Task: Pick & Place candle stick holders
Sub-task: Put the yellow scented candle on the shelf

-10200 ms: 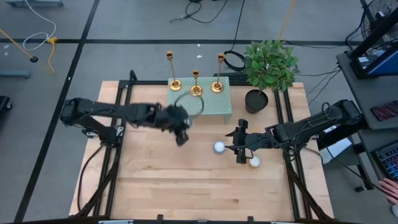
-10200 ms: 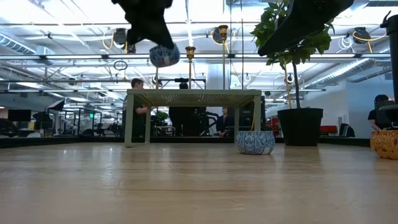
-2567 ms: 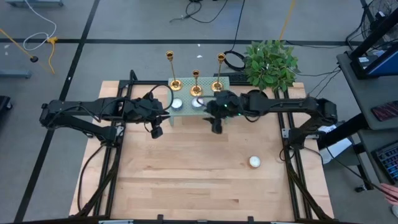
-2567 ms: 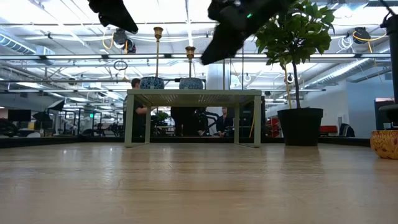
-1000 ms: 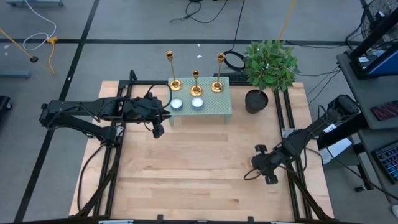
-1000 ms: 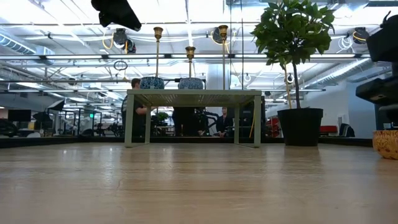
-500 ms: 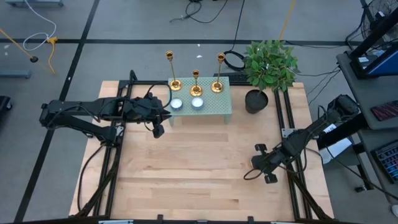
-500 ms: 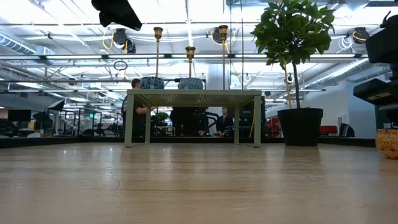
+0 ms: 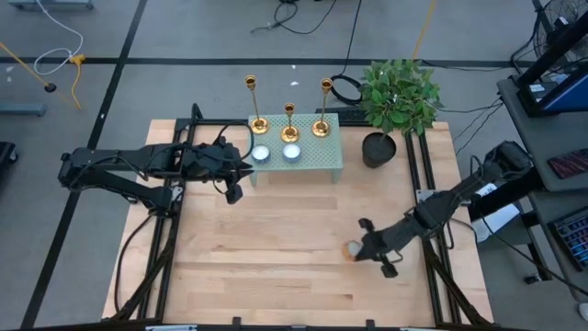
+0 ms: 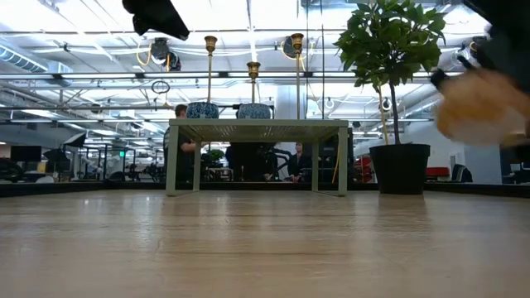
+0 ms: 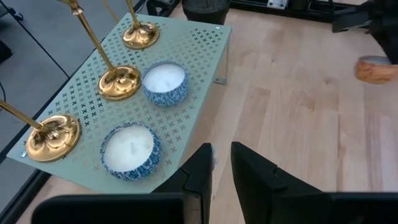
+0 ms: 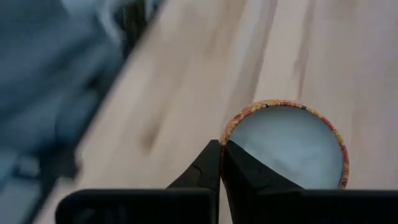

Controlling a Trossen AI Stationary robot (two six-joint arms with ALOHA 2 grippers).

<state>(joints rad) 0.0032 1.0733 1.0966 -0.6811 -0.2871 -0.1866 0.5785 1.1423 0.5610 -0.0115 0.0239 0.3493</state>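
While the left gripper [image 9: 233, 193] is waiting narrowly parted left of centre, the right gripper [image 9: 354, 250] is clamping a candle [image 9: 350, 249] at lower right.

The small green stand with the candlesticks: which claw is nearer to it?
The left claw is nearer, just off the green stand at its left front corner. The right claw is far away over the table's right front, holding an orange-rimmed candle.

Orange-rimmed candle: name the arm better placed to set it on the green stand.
Right. The right gripper is shut on the orange-rimmed candle and holds it aloft, while the left gripper hovers empty beside the green stand.
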